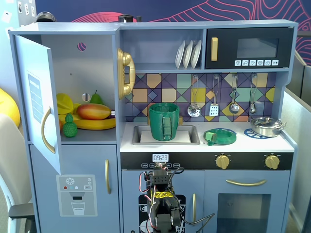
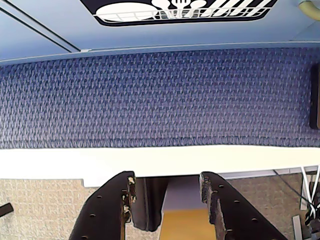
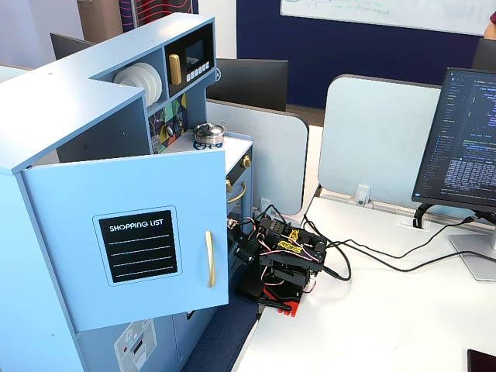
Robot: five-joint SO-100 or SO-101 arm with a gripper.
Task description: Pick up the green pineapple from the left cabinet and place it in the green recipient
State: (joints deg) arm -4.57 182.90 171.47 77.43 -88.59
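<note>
Gripper [image 2: 170, 192] hangs open and empty, low before the kitchen; green pineapple [image 1: 70, 127] sits in the left cabinet [image 1: 90, 63].

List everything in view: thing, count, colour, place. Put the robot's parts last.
left cabinet: 1, pale blue-grey, door open, front fixed view's left
green pineapple: 1, green, cabinet shelf, front
mango: 1, red-orange, behind the pineapple
banana: 1, yellow, under the mango
green pear: 1, green, shelf back
green recipient: 1, dark green, in the sink
flat dish: 1, green and blue, counter
steel pot: 1, silver, counter's right
plates: 3, white, upper shelf
utensils: 4, silver, hanging on the backsplash
microwave: 1, black, top right
monitor: 1, black, desk
arm: 1, black, folded below the counter
gripper: 1, black, open, empty
</note>
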